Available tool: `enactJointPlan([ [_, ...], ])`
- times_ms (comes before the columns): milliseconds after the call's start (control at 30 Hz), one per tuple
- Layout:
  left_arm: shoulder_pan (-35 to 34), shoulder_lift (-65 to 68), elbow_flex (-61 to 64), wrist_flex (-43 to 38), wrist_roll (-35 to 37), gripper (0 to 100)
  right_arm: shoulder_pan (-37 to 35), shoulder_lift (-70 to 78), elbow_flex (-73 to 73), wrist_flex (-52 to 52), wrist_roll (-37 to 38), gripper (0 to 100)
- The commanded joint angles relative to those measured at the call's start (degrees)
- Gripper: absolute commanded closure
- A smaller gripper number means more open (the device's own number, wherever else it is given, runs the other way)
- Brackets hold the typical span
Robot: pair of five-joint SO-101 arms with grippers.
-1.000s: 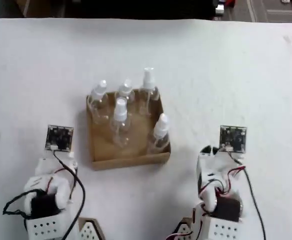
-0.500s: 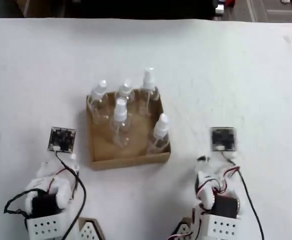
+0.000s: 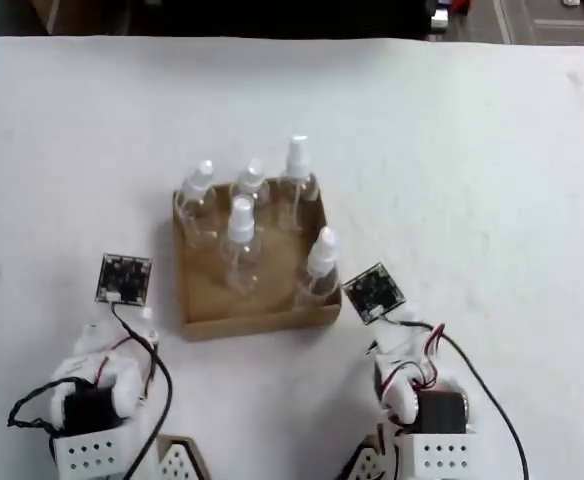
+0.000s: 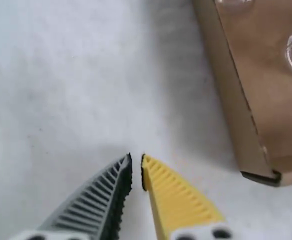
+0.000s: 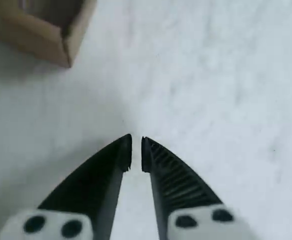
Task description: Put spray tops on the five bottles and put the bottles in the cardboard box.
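I am holding my left gripper pressed together, its grey and yellow fingers meeting at the tips with nothing between them. It is hanging over the bare table just left of the cardboard box, by its near left corner. My right gripper is likewise closed down to a thin slit and carrying nothing, hovering off the box's near right corner. I judge both are sitting back near my bases because nothing looks left to pick up. The bottles are all standing upright inside the box, each wearing a white spray top, and the box walls are holding them as one group. Counting: five bottles, three lining the far wall and two standing nearer, one in the middle and one by the near right corner; five spray tops; one box; two grippers.
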Motion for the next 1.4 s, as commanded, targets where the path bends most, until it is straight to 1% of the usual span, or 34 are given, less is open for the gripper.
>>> enactJointPlan([
  [0, 0.22, -0.31, -0.09, 0.44, -0.09, 96, 3.65, -0.48, 0.35, -3.03, -1.05, 98.1],
  [100, 0.22, -0.31, -0.09, 0.44, -0.09, 96, 4.44, -0.4, 0.53, -3.03, -1.05, 98.1],
  [167, 0.22, -0.31, -0.09, 0.44, -0.09, 96, 3.82, -0.22, 0.53, -1.01, -2.2, 98.2],
  [200, 0.13, -0.31, -0.09, 0.44, -0.09, 96, 2.68, -0.22, 0.53, 0.66, -4.04, 98.2],
  [267, 0.13, -0.31, -0.09, 0.44, -0.09, 96, 1.98, -0.48, 0.53, 0.75, -9.14, 98.3],
  [367, 0.13, -0.31, -0.09, 0.44, -0.09, 96, 5.93, -0.4, 0.53, 0.66, -15.91, 98.1],
  [433, 0.13, -0.31, -0.09, 0.44, -0.09, 96, 7.43, -0.31, 0.53, 0.66, -18.2, 98.1],
  [1367, 0.13, -0.31, -0.09, 0.44, -0.09, 96, 7.78, -0.31, 0.53, 0.66, -18.46, 98.2],
])
